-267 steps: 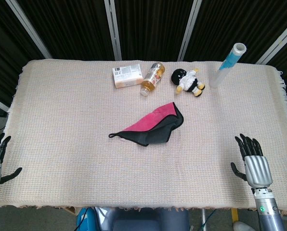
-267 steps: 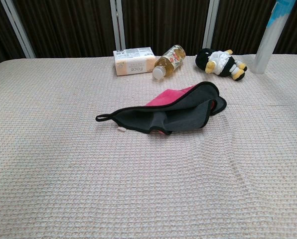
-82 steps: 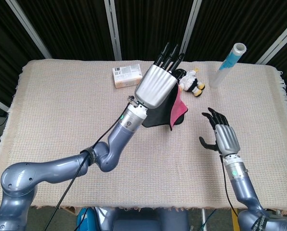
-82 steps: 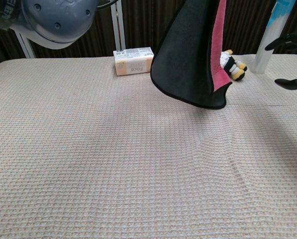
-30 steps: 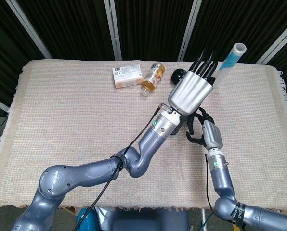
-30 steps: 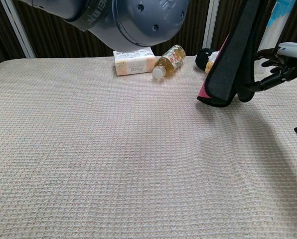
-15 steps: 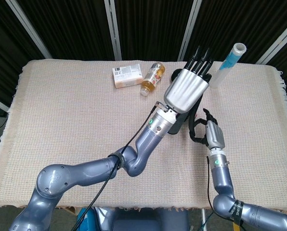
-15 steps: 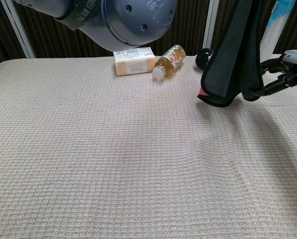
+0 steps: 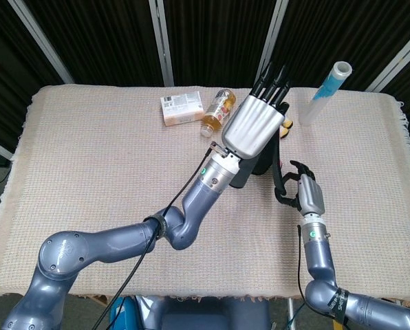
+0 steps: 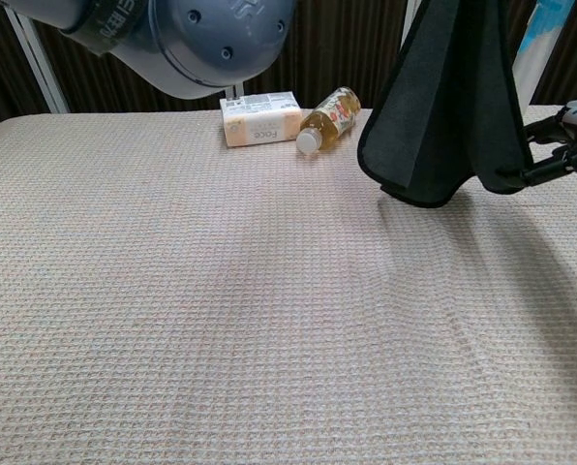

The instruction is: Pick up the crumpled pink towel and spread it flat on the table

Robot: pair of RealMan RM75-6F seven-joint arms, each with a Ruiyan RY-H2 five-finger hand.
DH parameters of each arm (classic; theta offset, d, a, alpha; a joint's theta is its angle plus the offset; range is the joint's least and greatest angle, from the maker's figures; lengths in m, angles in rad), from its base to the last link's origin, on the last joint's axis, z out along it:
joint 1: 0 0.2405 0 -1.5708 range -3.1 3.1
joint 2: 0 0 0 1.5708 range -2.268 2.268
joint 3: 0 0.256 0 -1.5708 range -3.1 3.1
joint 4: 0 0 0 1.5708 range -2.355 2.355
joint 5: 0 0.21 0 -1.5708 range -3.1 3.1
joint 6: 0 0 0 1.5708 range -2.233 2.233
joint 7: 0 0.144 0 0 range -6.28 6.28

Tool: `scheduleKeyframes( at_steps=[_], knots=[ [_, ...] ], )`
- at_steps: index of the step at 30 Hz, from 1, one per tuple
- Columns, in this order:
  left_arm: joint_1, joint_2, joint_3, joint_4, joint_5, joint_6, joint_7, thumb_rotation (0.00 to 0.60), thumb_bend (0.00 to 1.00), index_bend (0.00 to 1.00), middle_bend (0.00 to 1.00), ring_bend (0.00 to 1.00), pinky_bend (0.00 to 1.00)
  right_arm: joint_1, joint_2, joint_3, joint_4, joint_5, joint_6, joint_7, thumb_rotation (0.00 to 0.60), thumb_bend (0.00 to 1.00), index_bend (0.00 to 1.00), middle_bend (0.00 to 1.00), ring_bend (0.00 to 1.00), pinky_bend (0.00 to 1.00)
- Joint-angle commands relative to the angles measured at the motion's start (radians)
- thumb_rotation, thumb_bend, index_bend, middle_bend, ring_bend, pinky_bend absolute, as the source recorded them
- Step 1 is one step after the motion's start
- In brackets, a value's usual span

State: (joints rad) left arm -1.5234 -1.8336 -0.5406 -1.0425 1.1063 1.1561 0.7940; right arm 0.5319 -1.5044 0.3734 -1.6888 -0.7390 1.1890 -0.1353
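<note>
The towel (image 10: 441, 107) hangs in the air over the right middle of the table, its dark grey side facing the chest camera. No pink shows now. My left hand (image 9: 254, 125) holds its top from above, fingers pointing away; in the head view only a dark strip of towel (image 9: 259, 165) shows under that hand. My right hand (image 9: 307, 194) is low and just right of it. In the chest view the right hand (image 10: 567, 138) pinches the towel's lower right corner, which is drawn out toward it.
A white box (image 9: 182, 108) and a lying bottle (image 9: 219, 110) sit at the back middle. A tall blue-and-white tube (image 9: 325, 88) stands at the back right. The plush toy is mostly hidden behind my left hand. My left arm (image 10: 172, 29) fills the chest view's top left.
My left hand has drifted left with the towel. The towel, a narrow fold a second ago, now hangs wider, its lower corner pulled right by my right hand.
</note>
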Motion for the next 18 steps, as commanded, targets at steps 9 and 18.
scheduleKeyframes(
  at_steps=[9, 18],
  knots=[
    [0.113, 0.083, 0.069, -0.113, 0.049, 0.054, -0.077, 0.600, 0.53, 0.61, 0.18, 0.00, 0.00, -0.011, 0.053, 0.028, -0.019, -0.035, -0.017, 0.043, 0.600, 0.54, 0.66, 0.15, 0.00, 0.00],
    [0.248, 0.190, 0.121, -0.232, 0.084, 0.118, -0.162, 0.600, 0.53, 0.61, 0.18, 0.00, 0.00, 0.009, 0.089, 0.083, -0.037, -0.038, -0.001, 0.040, 0.600, 0.54, 0.66, 0.15, 0.00, 0.00]
  ],
)
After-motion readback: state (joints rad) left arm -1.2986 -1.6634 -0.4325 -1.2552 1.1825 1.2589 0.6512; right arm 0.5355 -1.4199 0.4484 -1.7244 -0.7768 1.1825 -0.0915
